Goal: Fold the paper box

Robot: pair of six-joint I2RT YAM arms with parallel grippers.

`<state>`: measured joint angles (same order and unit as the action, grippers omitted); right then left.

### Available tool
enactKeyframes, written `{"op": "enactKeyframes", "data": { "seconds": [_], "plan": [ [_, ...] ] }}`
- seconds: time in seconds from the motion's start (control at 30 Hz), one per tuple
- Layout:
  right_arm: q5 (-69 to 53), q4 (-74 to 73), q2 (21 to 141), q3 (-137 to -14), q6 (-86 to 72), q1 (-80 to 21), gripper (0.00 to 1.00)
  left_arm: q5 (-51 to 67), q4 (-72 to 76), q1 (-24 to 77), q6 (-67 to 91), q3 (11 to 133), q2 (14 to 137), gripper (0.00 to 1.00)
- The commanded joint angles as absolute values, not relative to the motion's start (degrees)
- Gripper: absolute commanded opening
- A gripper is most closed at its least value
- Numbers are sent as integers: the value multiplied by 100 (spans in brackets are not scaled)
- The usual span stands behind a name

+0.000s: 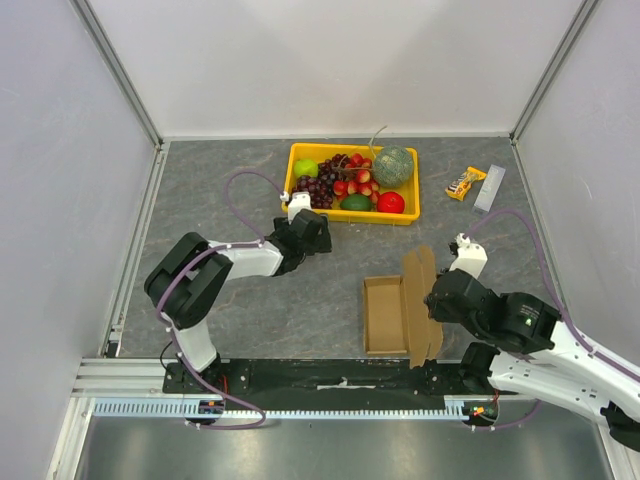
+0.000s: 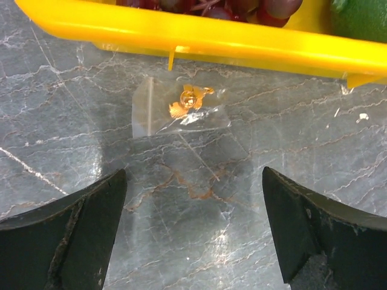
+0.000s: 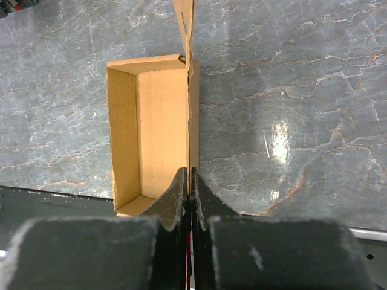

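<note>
1. Far left: one left arm (image 1: 190, 280), folded back at the elbow, forearm stretched toward the back of the table (image 1: 250, 320).
2. At its tip: the left gripper (image 1: 318, 228), low over the table, just short of the tray's near wall, jaws spread wide and gripping nothing.
3. Ahead of those fingers (image 2: 91, 211), flat on the table: one small clear bag (image 2: 181, 112) with an orange bit inside, just beside the tray.
4. Centre back: one yellow tray (image 1: 350, 217) of fruit, with one melon (image 1: 393, 166), one green apple (image 1: 306, 168), one bunch of dark grapes (image 1: 320, 186), plus red pieces too small to count.
5. Right of centre, near the front edge: one paper box (image 1: 383, 315), brown, open-topped, lying flat, with one flap (image 1: 421, 300) standing upright along its right side.
6. On that flap: the right gripper (image 3: 189, 175), jaws closed tight on the cardboard edge, at the end of one right arm (image 1: 520, 325) bent low and reaching in from the right.
7. Far right back: one yellow snack packet (image 1: 465, 183) and one pale strip (image 1: 490, 187), just beside each other, well apart from the box.
</note>
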<state>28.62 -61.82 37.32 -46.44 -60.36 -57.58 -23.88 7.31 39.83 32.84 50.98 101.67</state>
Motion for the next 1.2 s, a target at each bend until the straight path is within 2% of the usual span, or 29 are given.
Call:
{"op": "enactKeyframes", "data": {
  "seconds": [0.0, 0.23, 0.37, 0.53, 0.93, 1.17],
  "plan": [
    [2865, -5915, 3621, -4658, -5906, -5748, 3, -2803, 1090, 3973, 3498, 5422, 10450, 98],
    [2857, -5862, 3586, -4667, -5810, -5748, 3, -2996, 888, 3964, 3551, 5897, 10907, 94],
    [2865, -5871, 3560, -4676, -5775, -5748, 3, -3234, 677, 3955, 3577, 6073, 11083, 86],
    [2865, -5854, 3568, -4658, -5748, -5748, 3, -3471, 633, 3920, 3595, 6108, 11171, 69],
    [2857, -5827, 3586, -4606, -5713, -5748, 3, -3463, 580, 3894, 3683, 6266, 11399, 53],
    [2804, -5783, 3621, -4570, -5695, -5748, 3, -3305, 562, 3902, 3718, 6179, 11303, 38]
  ]
}}
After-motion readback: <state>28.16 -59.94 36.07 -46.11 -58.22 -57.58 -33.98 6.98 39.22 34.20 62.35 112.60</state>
